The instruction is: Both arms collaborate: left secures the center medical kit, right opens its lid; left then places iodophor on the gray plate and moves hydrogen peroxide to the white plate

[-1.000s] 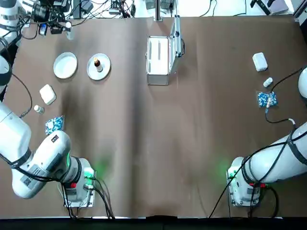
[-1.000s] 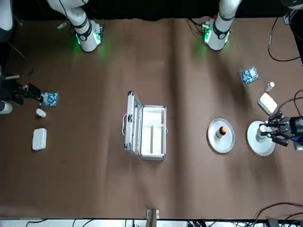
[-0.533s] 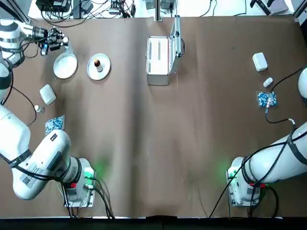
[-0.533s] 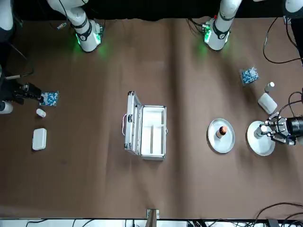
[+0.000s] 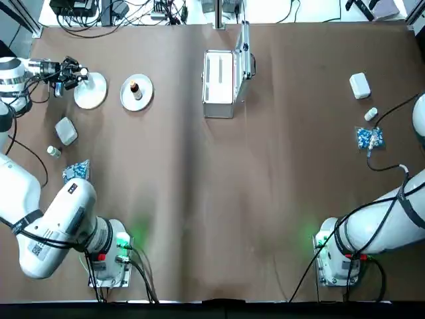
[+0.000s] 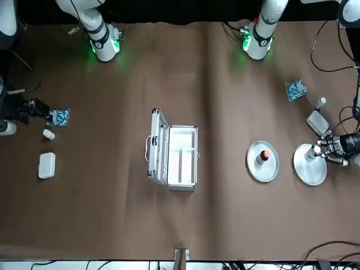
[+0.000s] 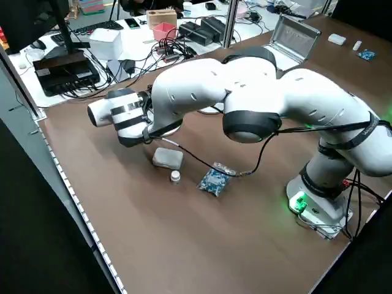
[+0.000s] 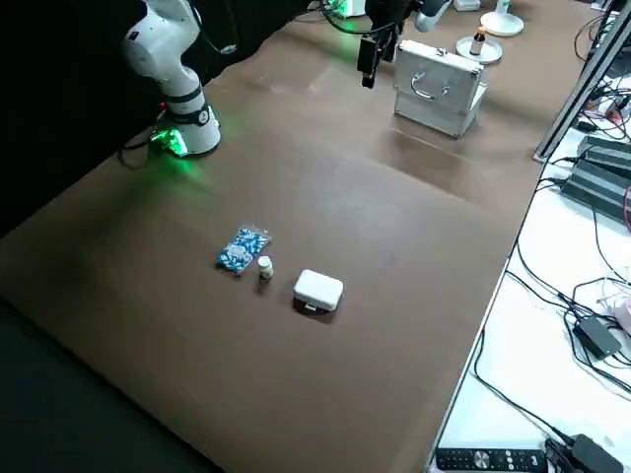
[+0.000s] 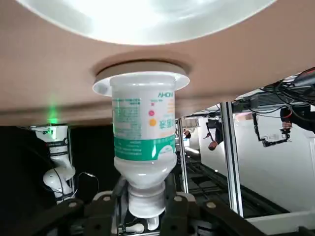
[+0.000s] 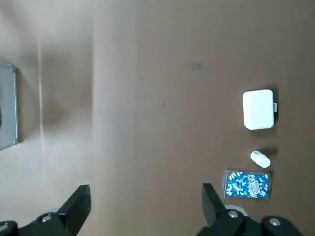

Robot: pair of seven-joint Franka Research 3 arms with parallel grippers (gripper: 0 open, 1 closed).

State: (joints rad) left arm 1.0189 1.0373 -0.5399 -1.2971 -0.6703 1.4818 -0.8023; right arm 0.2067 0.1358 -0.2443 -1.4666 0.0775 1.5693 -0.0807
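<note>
Table [image 5: 199,199] covered in brown sheet, I see both arm bases at the near edge. Left arm [image 5: 56,226] reaches far out to its own far-left corner, right arm [image 5: 385,226] folded off at the right edge. Medical kit [image 5: 219,83] sits at the far centre, lid [image 5: 244,50] already open and standing upright on the kit's right side, tray inside looks bare. Two plates lie left of the kit: gray plate [image 5: 137,92] nearer the kit with the iodophor [image 5: 134,87] standing upright on it, white plate [image 5: 91,90] just beside it further left. Left gripper [image 5: 72,73] is at the white plate's left rim, turned sideways; my left wrist view shows its fingers [image 9: 174,199] clamped on the cap end of the hydrogen peroxide [image 9: 142,147], a white bottle with green print, base still held above the plate [image 9: 142,78]. Right gripper [image 10: 145,206] hangs high over bare table to the kit's right, fingers spread wide, nothing between them. Leftovers on the left side: small white rounded box [image 5: 66,130], tiny vial [image 5: 53,151], blue pill packet [image 5: 75,171]. Same trio on the right: white box [image 5: 359,85], vial [image 5: 370,114], pill packet [image 5: 369,138]
</note>
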